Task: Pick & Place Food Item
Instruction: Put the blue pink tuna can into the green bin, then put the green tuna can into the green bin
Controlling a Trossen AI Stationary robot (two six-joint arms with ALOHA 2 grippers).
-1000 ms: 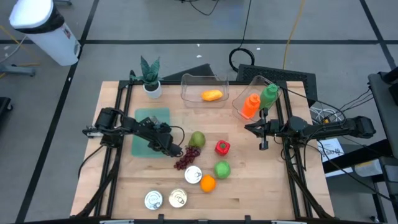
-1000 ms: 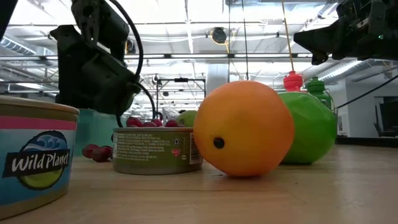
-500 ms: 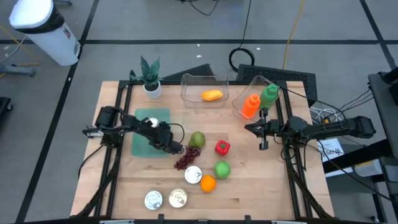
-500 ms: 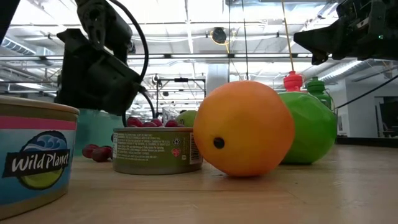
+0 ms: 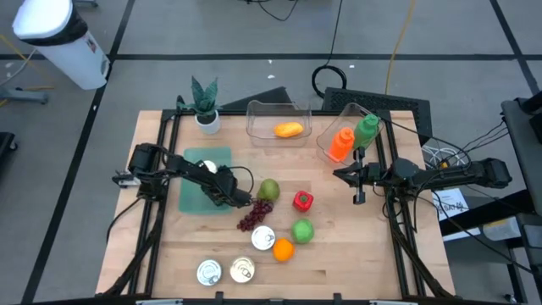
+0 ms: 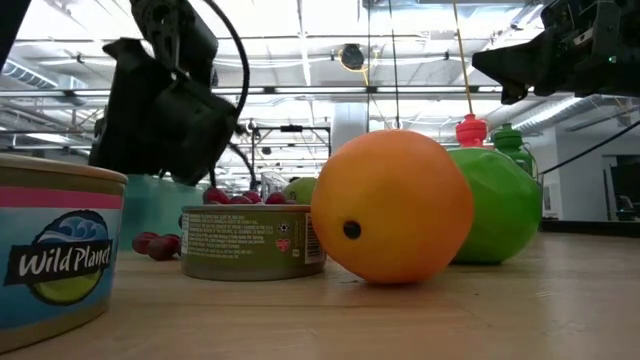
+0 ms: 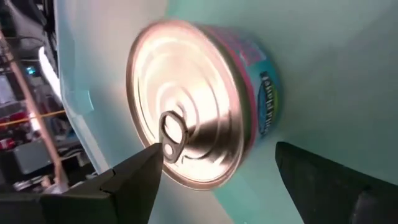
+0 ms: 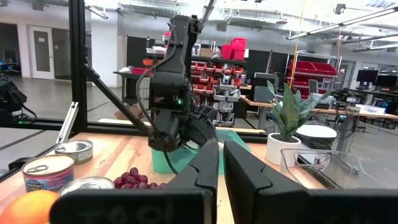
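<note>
A tin can (image 7: 199,102) with a silver pull-tab lid and a teal label stands on the teal mat (image 5: 199,182) at the table's left. My left gripper (image 7: 214,155) is open and slants down over the mat (image 7: 336,74). Its fingers stand on either side of the can, one close to the lid's rim. In the high view the arm only partly covers the can. My right gripper (image 5: 357,175) is shut and empty, held level above the table's right side.
Near the mat lie red grapes (image 5: 251,218), a pear (image 5: 268,189), a red pepper (image 5: 302,201), a green apple (image 5: 302,230), an orange (image 5: 283,249) and three cans (image 5: 242,269). At the back stand a plant (image 5: 204,106), a clear bin (image 5: 278,119) and two bottles (image 5: 343,142).
My left gripper has stayed over the mat while its wrist has turned and tipped; in the low view its body leans over more than before. My right arm has kept still.
</note>
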